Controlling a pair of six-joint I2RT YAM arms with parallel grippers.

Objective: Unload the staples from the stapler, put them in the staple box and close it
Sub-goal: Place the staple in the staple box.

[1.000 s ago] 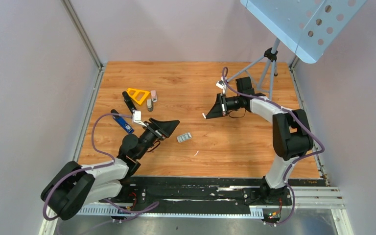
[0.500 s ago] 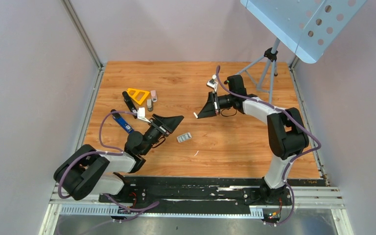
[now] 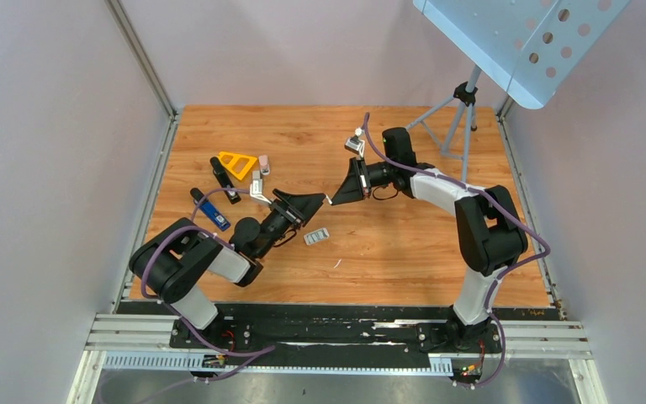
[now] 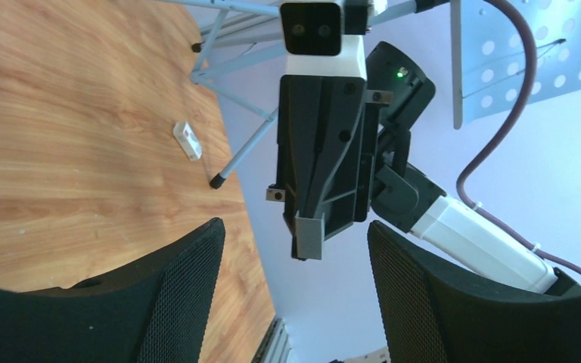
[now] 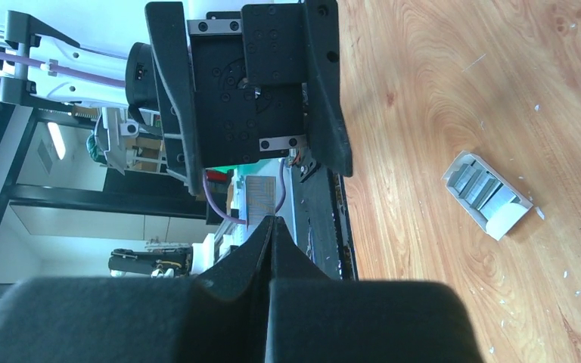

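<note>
My right gripper [image 3: 335, 197] is shut on the staples [image 4: 309, 235], a short grey ribbed bar that sticks out of its tip. In the top view the staples [image 3: 329, 200] show as a pale sliver. My left gripper [image 3: 313, 209] is open and faces the right one almost tip to tip. In the left wrist view its mesh fingers [image 4: 185, 287] stand either side of the bar without touching it. The black stapler [image 3: 222, 178] lies at the back left beside an orange triangle. In the right wrist view the bar sticks out past the right gripper's fingertips.
A small box of staples [image 3: 316, 236] lies on the wood just below both grippers and also shows in the right wrist view [image 5: 489, 194]. A blue tool [image 3: 211, 210], an orange triangle [image 3: 237, 162] and a pink stapler [image 3: 263, 163] lie at left. A tripod [image 3: 461, 114] stands at back right.
My right gripper has moved left with the staples. My left gripper has moved up and right to meet it, and its arm has swung in. The gap between them has closed.
</note>
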